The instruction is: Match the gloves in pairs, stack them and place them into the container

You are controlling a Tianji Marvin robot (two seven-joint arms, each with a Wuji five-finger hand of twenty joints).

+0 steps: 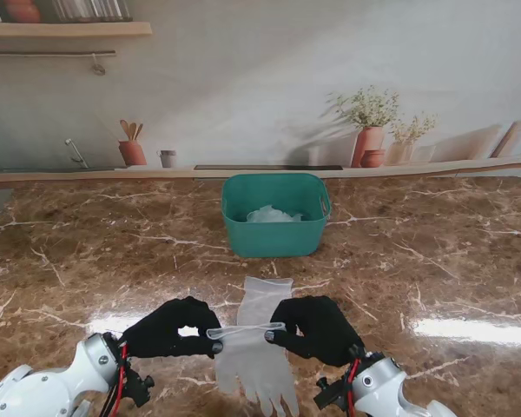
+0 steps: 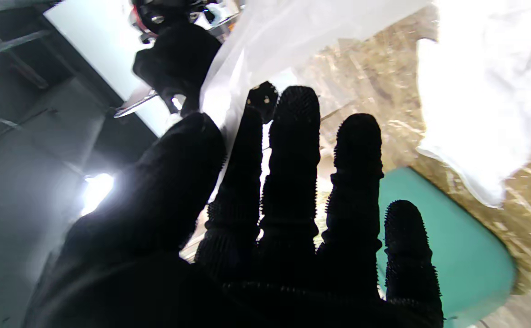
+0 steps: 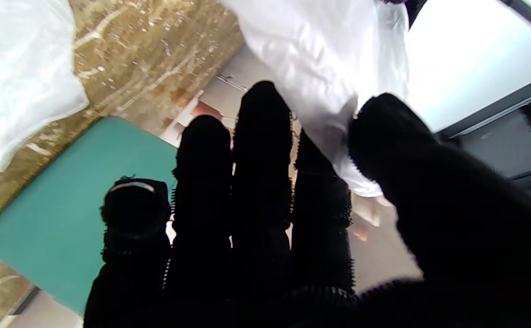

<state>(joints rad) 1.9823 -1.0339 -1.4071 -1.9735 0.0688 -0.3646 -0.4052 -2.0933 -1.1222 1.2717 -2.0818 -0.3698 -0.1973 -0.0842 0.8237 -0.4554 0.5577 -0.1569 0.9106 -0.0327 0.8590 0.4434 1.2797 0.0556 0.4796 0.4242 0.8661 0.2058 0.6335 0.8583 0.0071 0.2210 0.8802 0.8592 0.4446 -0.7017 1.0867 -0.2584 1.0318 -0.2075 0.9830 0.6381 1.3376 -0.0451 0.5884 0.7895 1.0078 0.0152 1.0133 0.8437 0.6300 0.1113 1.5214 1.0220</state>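
Observation:
A translucent white glove (image 1: 253, 360) hangs by its cuff between my two black hands, with its fingers pointing toward me. My left hand (image 1: 169, 328) is shut on the cuff's left end, and my right hand (image 1: 317, 328) is shut on its right end. A second white glove (image 1: 265, 295) lies flat on the marble just beyond, partly under the held one. The teal container (image 1: 274, 233) stands farther away at the centre, with crumpled white gloves (image 1: 272, 214) inside. The left wrist view shows thumb and fingers (image 2: 292, 150) pinching the held glove (image 2: 292, 36). The right wrist view shows that glove (image 3: 324, 59) too.
The brown marble counter (image 1: 434, 261) spreads to both sides. Behind the container, a ledge along the wall carries printed pots and plants (image 1: 369, 130). The container (image 2: 443, 255) and the lying glove (image 2: 484, 91) show in the left wrist view.

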